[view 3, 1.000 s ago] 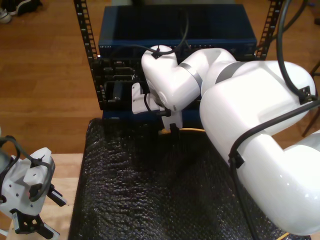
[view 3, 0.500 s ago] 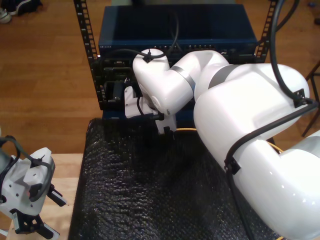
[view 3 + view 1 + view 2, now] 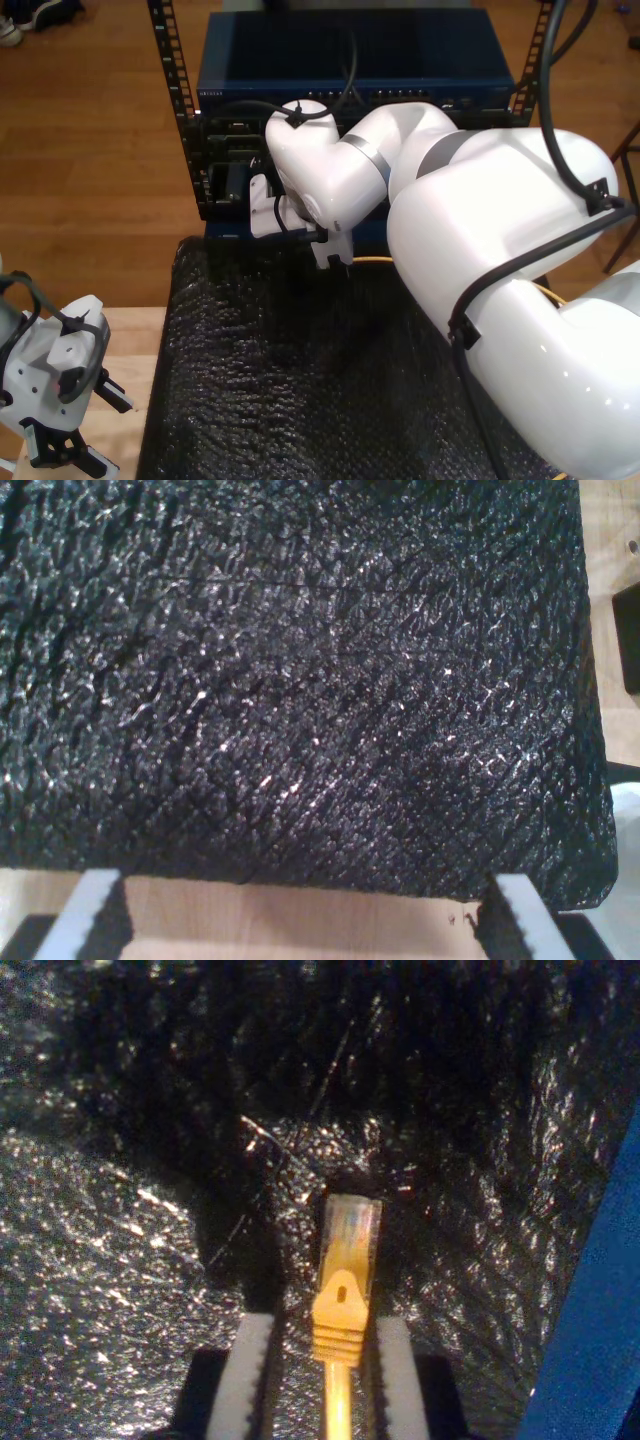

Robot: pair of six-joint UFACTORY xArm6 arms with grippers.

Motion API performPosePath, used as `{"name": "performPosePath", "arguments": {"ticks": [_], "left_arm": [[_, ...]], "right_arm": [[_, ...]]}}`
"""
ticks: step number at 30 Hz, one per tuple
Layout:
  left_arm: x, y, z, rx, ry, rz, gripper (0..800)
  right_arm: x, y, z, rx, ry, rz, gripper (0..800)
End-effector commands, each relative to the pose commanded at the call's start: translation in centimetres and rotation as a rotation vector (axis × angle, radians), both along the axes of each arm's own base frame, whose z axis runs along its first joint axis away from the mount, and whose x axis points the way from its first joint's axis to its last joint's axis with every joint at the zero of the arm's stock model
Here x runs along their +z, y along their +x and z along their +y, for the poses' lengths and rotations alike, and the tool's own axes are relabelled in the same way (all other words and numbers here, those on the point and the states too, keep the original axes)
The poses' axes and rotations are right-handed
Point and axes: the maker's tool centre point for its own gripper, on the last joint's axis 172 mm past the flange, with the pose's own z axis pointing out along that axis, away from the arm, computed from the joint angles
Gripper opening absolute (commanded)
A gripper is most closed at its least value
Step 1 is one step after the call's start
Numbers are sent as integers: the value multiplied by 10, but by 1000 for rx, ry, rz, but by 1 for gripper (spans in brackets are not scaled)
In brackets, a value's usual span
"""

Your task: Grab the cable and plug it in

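The cable's yellow boot and clear plug stick out from between the pads of my second gripper, which is shut on the cable just above the black mat. In the exterior view the big white arm reaches across from the right. Its wrist hangs over the mat's far edge, and a short yellow length of cable trails behind it. My first gripper sits at the exterior view's lower left, open and holding nothing. Its fingertips stand wide apart over the wooden table edge.
A blue rack unit stands behind the mat between black perforated rails, and its dark front face carries the ports. The blue edge lies close beside the plug. Black arm cables loop over the white arm.
The second arm's wrist has shifted toward the exterior view's left with the cable, most of it in the first half second. My first gripper has not moved.
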Motion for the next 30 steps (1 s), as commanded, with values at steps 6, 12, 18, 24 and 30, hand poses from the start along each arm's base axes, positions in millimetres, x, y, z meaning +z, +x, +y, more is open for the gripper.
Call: {"name": "performPosePath", "arguments": {"ticks": [6, 12, 18, 24, 30], "left_arm": [[0, 0, 0, 0, 0, 0, 800], [0, 0, 0, 0, 0, 0, 800], [0, 0, -1, 0, -2, 1, 800], [1, -3, -2, -3, -10, 9, 800], [3, -8, -7, -9, -25, 25, 800]], "right_arm": [[0, 0, 0, 0, 0, 0, 143], [0, 0, 0, -6, 1, -3, 53], [11, 2, 1, -13, 4, -20, 9], [45, 6, 3, -24, 34, -54, 4], [63, -7, -15, -53, 7, -24, 4]]}}
